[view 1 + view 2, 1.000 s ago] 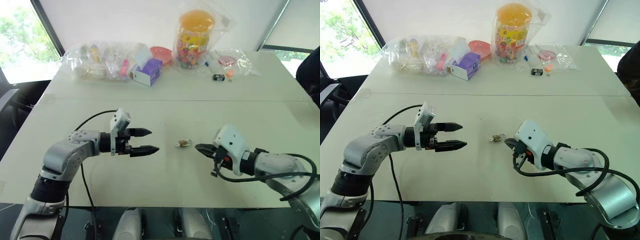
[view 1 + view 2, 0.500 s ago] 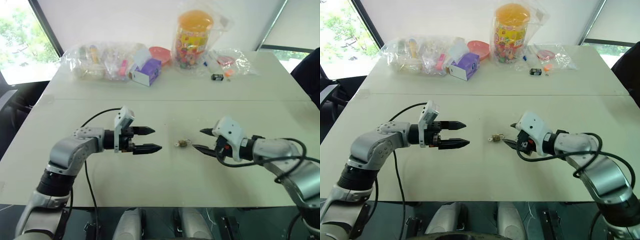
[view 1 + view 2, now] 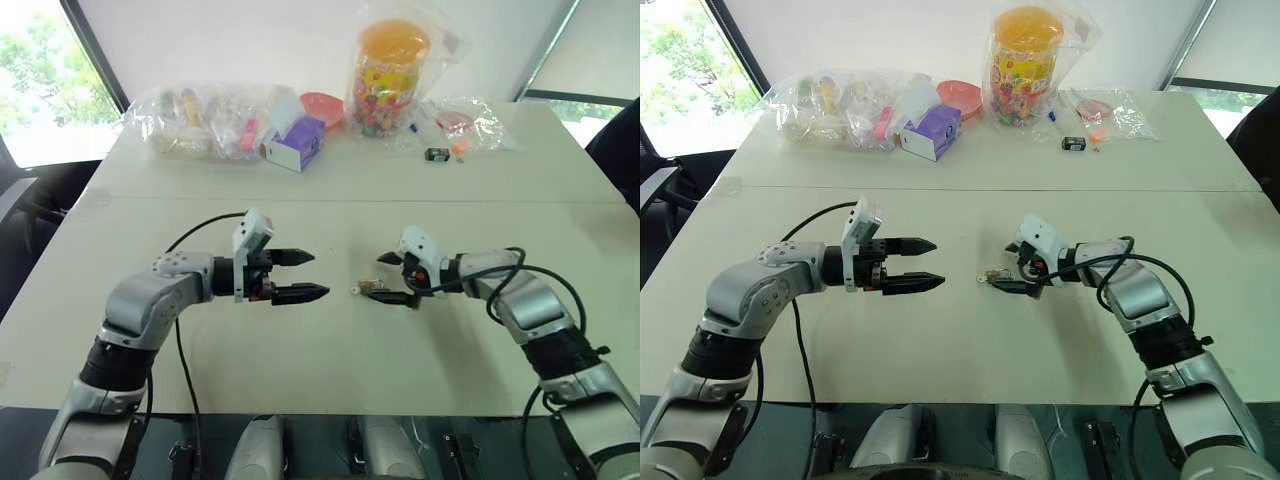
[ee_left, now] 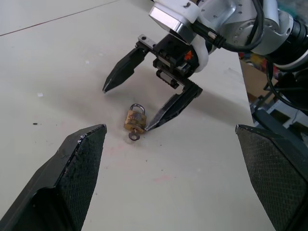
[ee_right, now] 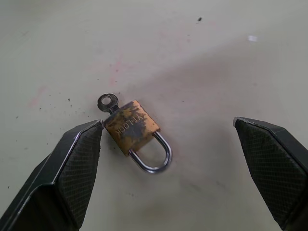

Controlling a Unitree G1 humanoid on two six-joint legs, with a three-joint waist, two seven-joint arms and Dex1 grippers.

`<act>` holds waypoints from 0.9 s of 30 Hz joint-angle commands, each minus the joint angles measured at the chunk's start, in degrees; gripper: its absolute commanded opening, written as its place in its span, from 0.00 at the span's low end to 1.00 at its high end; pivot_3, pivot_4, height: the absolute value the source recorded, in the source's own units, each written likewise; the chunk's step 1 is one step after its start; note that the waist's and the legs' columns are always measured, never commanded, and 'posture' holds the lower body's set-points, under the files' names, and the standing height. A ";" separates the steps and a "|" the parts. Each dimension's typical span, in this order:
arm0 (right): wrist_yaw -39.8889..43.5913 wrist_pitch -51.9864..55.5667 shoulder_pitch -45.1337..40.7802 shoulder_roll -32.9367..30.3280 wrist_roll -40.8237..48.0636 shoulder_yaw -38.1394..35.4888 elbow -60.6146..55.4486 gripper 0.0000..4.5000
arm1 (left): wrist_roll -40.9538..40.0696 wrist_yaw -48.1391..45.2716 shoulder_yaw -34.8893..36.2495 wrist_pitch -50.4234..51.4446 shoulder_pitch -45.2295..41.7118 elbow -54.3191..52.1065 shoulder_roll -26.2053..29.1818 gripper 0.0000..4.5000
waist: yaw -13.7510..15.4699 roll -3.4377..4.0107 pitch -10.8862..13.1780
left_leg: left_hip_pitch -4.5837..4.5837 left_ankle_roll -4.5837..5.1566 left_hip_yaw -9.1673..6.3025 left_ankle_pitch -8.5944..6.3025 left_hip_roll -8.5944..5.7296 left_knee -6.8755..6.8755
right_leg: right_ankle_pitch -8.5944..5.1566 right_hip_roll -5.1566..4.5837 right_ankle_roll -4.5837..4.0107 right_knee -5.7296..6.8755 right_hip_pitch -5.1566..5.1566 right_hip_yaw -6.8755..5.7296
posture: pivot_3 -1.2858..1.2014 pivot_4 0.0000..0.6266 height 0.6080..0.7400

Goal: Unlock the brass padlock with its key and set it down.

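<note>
The brass padlock [image 5: 132, 127] is seen flat on the bench [image 3: 330, 370], key [image 5: 108, 102] inserted, between the spread fingers of the right end effector [image 4: 144, 98]; one fingertip touches it, so it could be nudged aside. The left end effector [image 3: 308, 275], also spread, hangs near the padlock
</note>
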 commanded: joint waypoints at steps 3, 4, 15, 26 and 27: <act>3.01 -4.65 0.30 0.01 -4.20 2.11 1.28 0.99 | -0.89 1.04 1.89 -0.28 0.54 -3.00 0.42 1.00 | -0.05 0.01 -0.01 | 0.01 0.00 0.00 0.00 0.00 0.00 | 0.00 -0.02 0.00 0.01 0.00 0.00 | 0.52 0.24 0.96; 3.13 -5.16 0.47 0.18 -4.61 2.03 1.50 0.99 | -0.84 1.15 1.90 -0.35 0.60 -3.06 0.44 1.00 | -0.08 0.01 -0.01 | 0.02 0.00 -0.01 0.00 0.00 0.00 | 0.00 -0.02 0.00 0.01 0.00 -0.01 | 0.52 0.24 0.96; 3.74 -12.76 1.79 1.31 -11.67 5.33 4.05 0.45 | -0.18 1.70 1.45 -1.44 0.22 -2.61 0.16 1.00 | -0.40 -0.02 -0.06 | 0.14 -0.01 0.00 0.01 0.01 0.00 | 0.01 -0.02 -0.01 0.03 0.12 0.01 | 0.52 0.24 0.96; -8.47 -26.87 3.85 -3.30 -22.92 1.21 -3.37 0.15 | 0.52 -0.06 -0.43 -2.83 -1.63 0.45 -1.31 1.00 | 0.09 -0.01 -0.06 | 1.09 -0.02 -0.01 0.00 0.04 -0.18 | -0.01 -0.08 -0.05 -0.13 1.06 -0.02 | 0.52 0.24 0.96; -10.79 -28.72 4.37 -3.85 -24.26 -0.13 -5.93 0.15 | 0.35 -0.32 -0.51 -2.62 -2.16 1.31 -1.87 1.00 | 0.21 0.01 -0.05 | 1.01 -0.02 -0.01 0.00 0.01 -0.17 | -0.01 -0.11 -0.05 -0.13 1.00 -0.02 | 0.52 0.24 0.96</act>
